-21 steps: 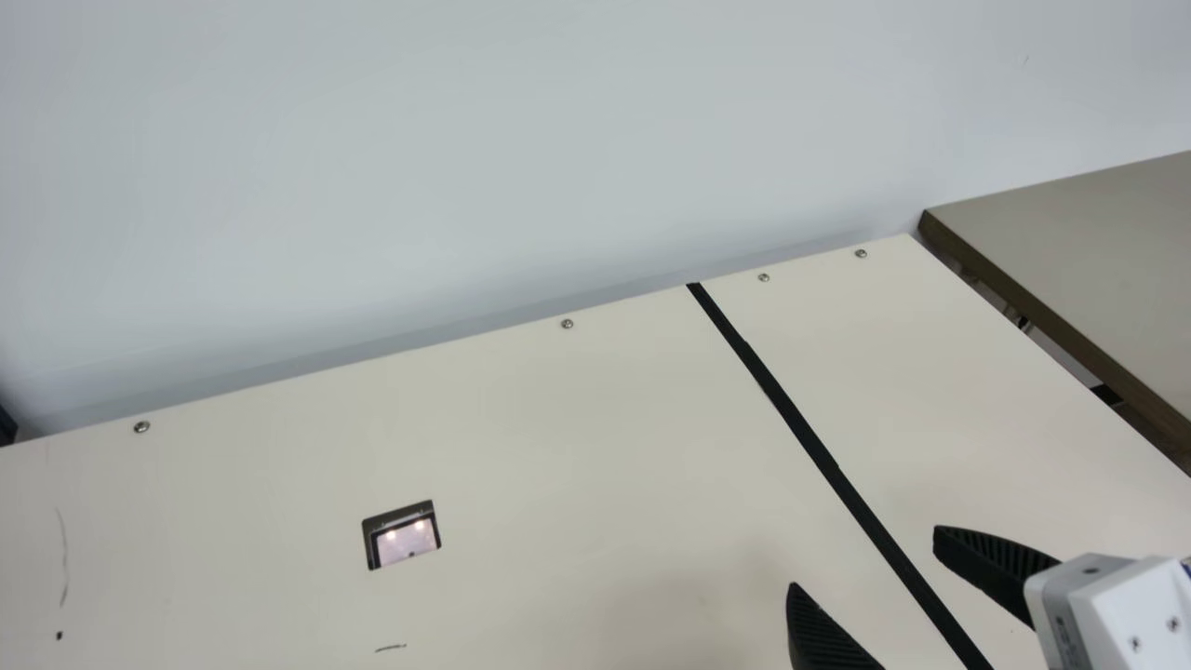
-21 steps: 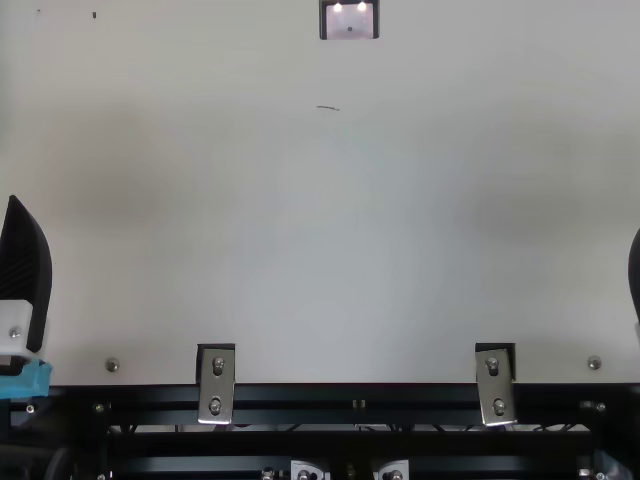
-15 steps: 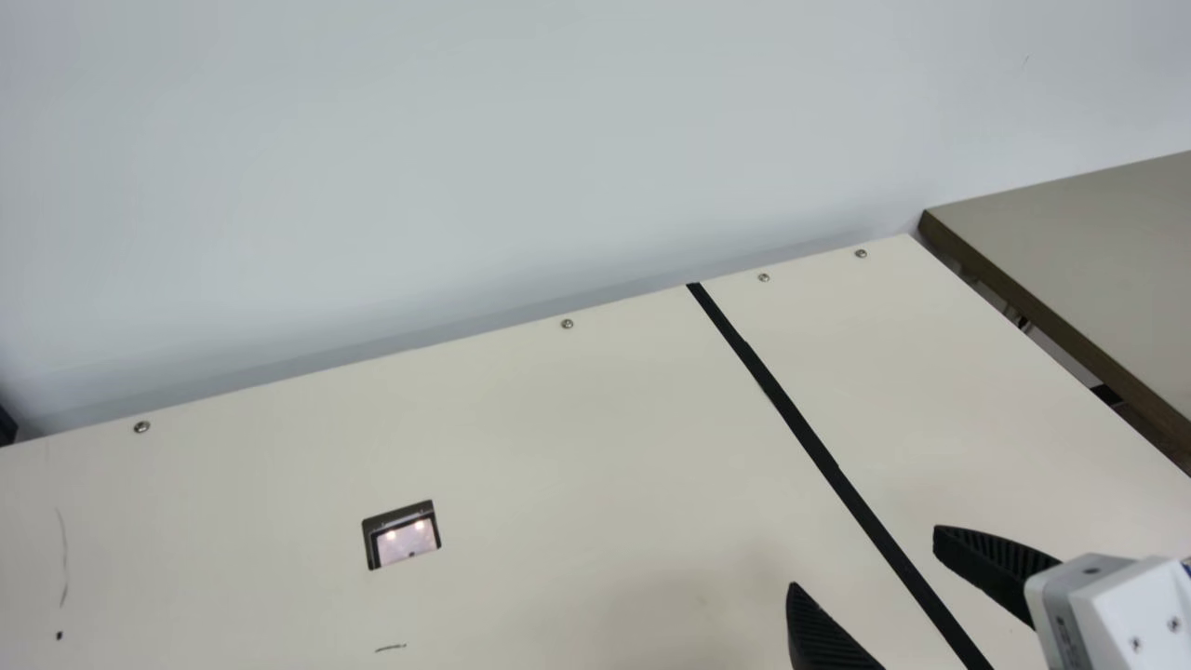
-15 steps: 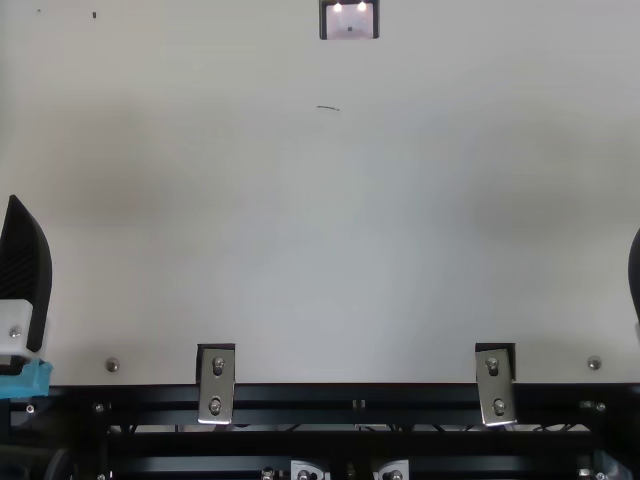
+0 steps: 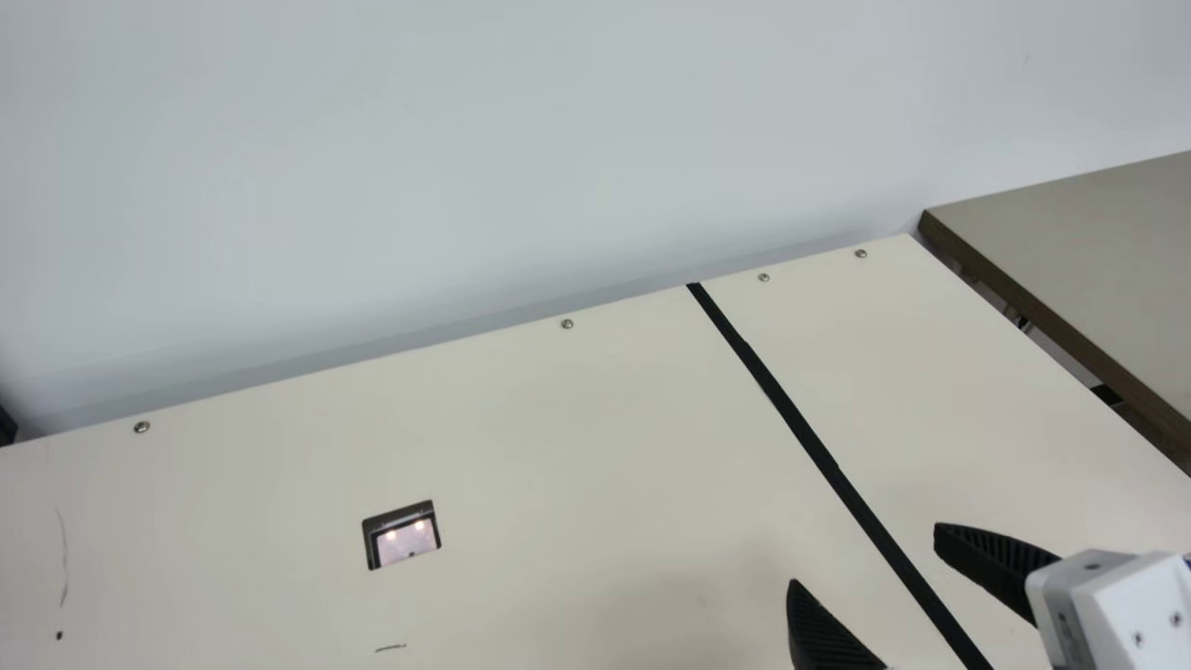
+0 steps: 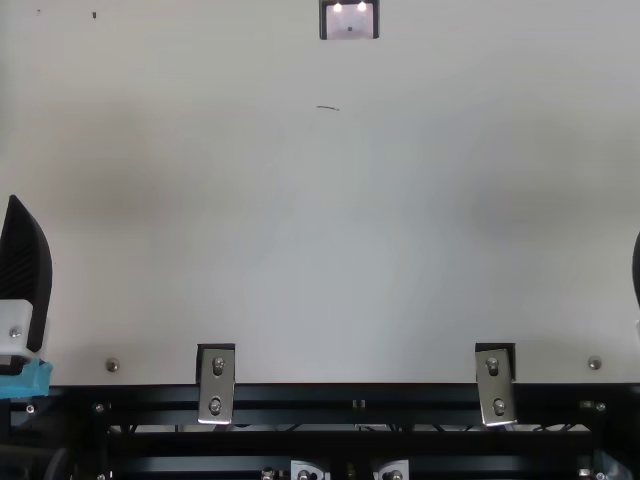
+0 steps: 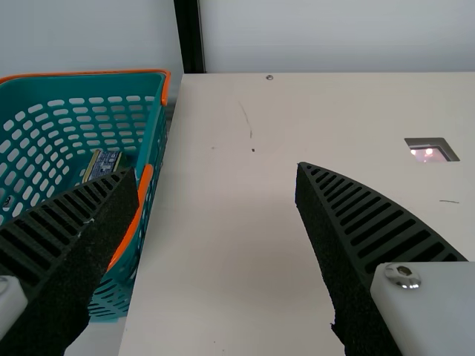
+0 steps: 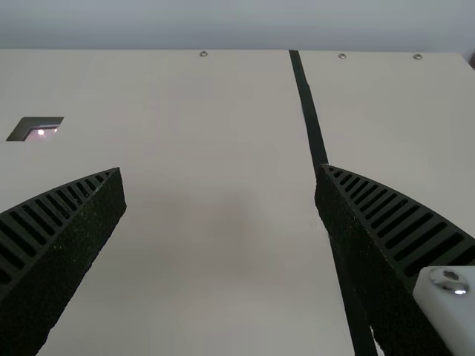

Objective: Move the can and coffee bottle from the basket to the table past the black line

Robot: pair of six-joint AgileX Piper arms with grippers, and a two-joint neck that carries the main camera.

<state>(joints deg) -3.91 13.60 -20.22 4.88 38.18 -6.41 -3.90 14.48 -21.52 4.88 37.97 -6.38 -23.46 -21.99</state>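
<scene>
In the top view a finger of my left gripper [image 6: 25, 270] shows at the left edge. My right gripper [image 5: 865, 558] is over the table, fingers spread on either side of the black line [image 5: 808, 433]. The left wrist view has my left gripper [image 7: 215, 172] open and empty, its one finger in front of the teal basket [image 7: 154, 133]. Inside the basket lies a dark blue and yellow printed item [image 7: 102, 162], partly hidden; can or bottle, I cannot tell. My right gripper [image 8: 220, 170] is open and empty in its wrist view, near the black line [image 8: 313, 133].
The cream table [image 5: 558, 419] has a small square cutout [image 5: 402, 535] left of the line. A wall [image 5: 465, 167] stands behind it, and a second, brown-edged table [image 5: 1098, 242] is at the far right. A black rail with metal brackets [image 6: 216, 385] runs along the near edge.
My right gripper has shifted very slightly, a little to the right in the top view. The left gripper has not moved.
</scene>
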